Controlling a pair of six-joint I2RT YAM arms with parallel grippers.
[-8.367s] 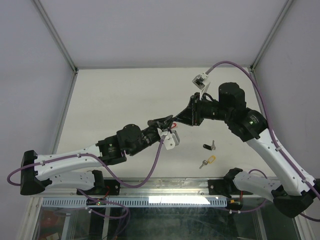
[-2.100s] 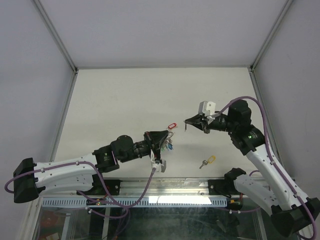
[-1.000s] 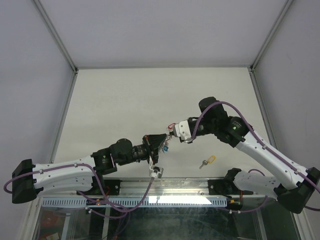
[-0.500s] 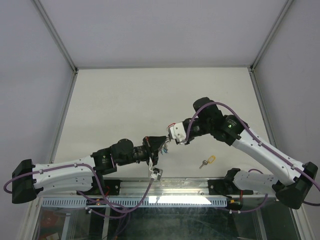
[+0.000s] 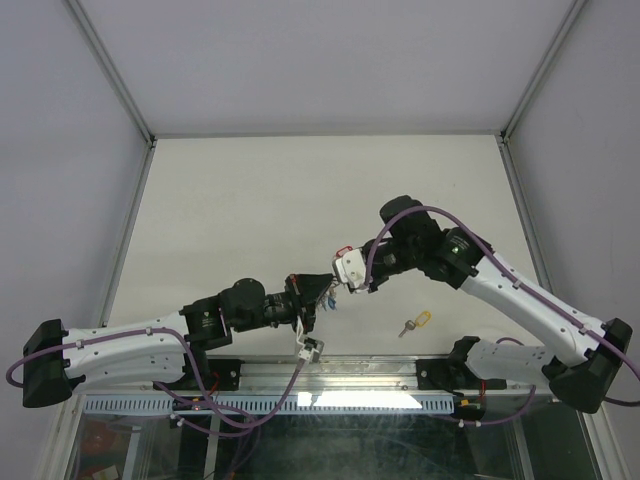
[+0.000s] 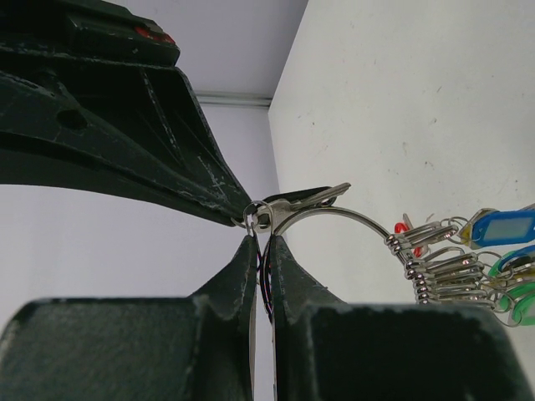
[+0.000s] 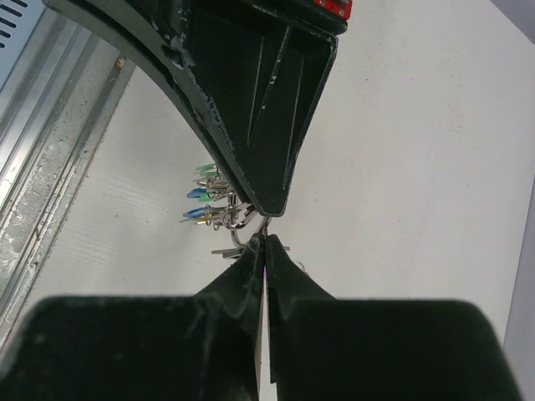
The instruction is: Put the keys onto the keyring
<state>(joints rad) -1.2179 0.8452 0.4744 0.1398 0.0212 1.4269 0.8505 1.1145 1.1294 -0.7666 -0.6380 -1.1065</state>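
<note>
- Left gripper [image 5: 321, 288] being held above table [image 5: 250, 190], close to near edge, around its middle; jaws being pressed together on wire of keyring [image 6: 334, 214]
- Keyring being held clear of surface between both grippers
- Bunch of keys [image 6: 500, 227] with blue and green heads being carried threaded on ring's arc
- Right gripper [image 5: 337, 279] being pointed tip to tip at left one; jaws closed fully, silver key [image 6: 305, 198] being pinched at ring's end
- Yellow-headed key [image 5: 416, 322] being left loose on table by near edge, right of grippers

Off-white table [image 5: 250, 200], one yellow-headed key [image 5: 414, 322] near its front edge
</note>
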